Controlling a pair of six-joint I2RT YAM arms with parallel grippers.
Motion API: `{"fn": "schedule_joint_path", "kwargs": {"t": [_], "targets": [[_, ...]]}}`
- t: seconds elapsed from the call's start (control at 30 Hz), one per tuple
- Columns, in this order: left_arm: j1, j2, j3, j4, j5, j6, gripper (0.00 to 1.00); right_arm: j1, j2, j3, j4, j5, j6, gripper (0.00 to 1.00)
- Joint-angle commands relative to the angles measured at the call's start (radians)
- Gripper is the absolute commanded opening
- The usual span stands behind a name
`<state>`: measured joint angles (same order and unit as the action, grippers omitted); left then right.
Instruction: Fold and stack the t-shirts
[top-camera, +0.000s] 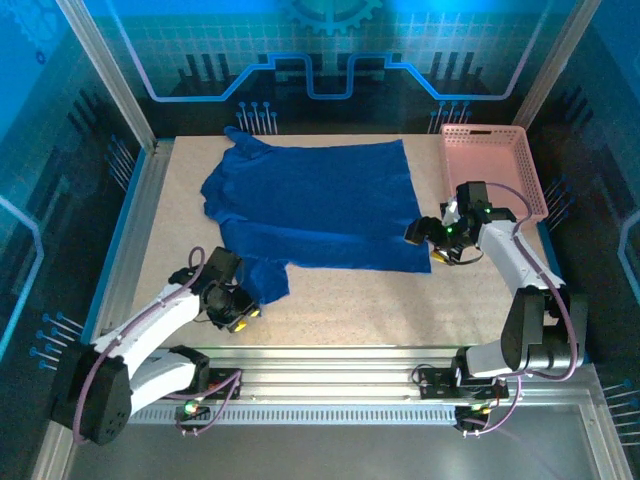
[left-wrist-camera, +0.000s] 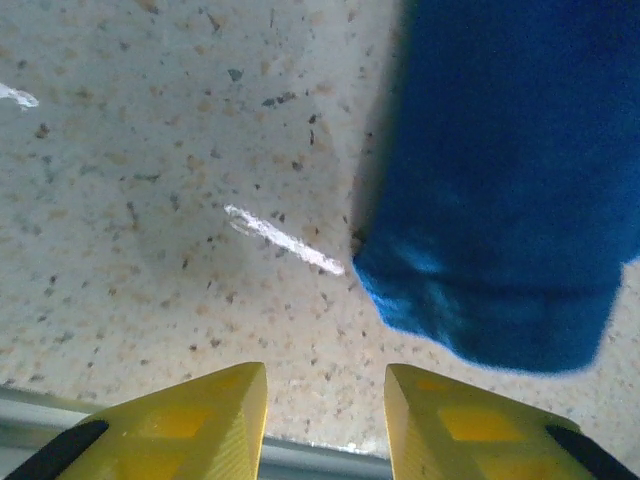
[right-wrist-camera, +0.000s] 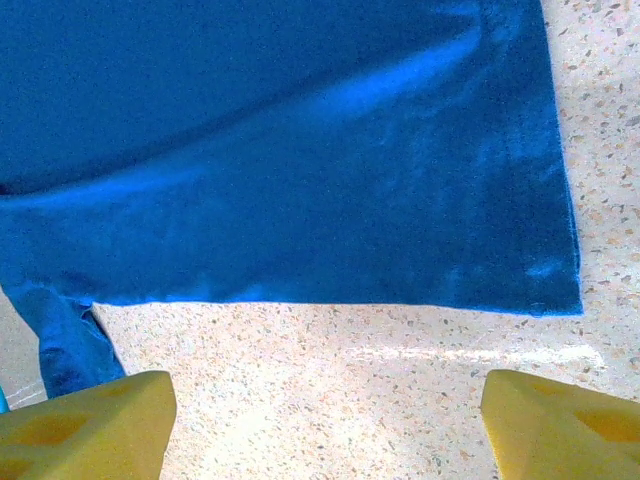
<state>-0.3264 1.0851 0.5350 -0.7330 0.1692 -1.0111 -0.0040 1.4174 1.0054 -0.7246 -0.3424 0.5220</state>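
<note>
Right claw (right-wrist-camera: 327, 392) wide before t-shirt (right-wrist-camera: 300, 170) hem

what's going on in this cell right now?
Two arms are working on a blue t-shirt that lies spread on the table. The left gripper, jaws apart, sits just short of the near sleeve. The right gripper, wide open, is just off the near hem. Neither holds cloth, and nothing is folded yet. A pink basket stands at the far right.
</note>
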Motion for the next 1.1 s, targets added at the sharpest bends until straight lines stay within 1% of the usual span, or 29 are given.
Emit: {"fn": "schedule_joint_path", "kwargs": {"t": [0.0,0.2,0.4,0.57,0.67,0.8,0.97,1.07], "targets": [[-0.013,0.037,-0.01,0.128,-0.013,-0.035,0.38,-0.013,-0.021,-0.014,-0.01,-0.024,-0.017,0.81],[-0.013,0.099,-0.001,0.183,-0.011,-0.024,0.4,-0.013,-0.035,-0.027,-0.013,-0.019,-0.023,0.81],[-0.014,0.183,-0.014,0.221,0.006,-0.008,0.39,-0.016,-0.029,-0.032,-0.013,-0.013,-0.027,0.81],[-0.014,0.249,-0.011,0.253,0.007,0.006,0.36,-0.018,-0.014,-0.031,-0.008,0.003,-0.025,0.81],[-0.016,0.246,0.003,0.234,-0.004,0.026,0.27,-0.018,0.005,-0.041,0.003,0.01,-0.025,0.81],[-0.016,0.193,0.022,0.184,-0.041,0.055,0.12,-0.025,0.052,-0.05,0.02,0.034,-0.031,0.8],[-0.016,0.13,0.052,0.129,-0.052,0.076,0.0,-0.038,0.115,-0.039,0.024,0.075,-0.046,0.79],[-0.016,0.054,0.084,0.057,-0.062,0.092,0.0,-0.06,0.136,-0.033,0.017,0.128,-0.051,0.78]]}}
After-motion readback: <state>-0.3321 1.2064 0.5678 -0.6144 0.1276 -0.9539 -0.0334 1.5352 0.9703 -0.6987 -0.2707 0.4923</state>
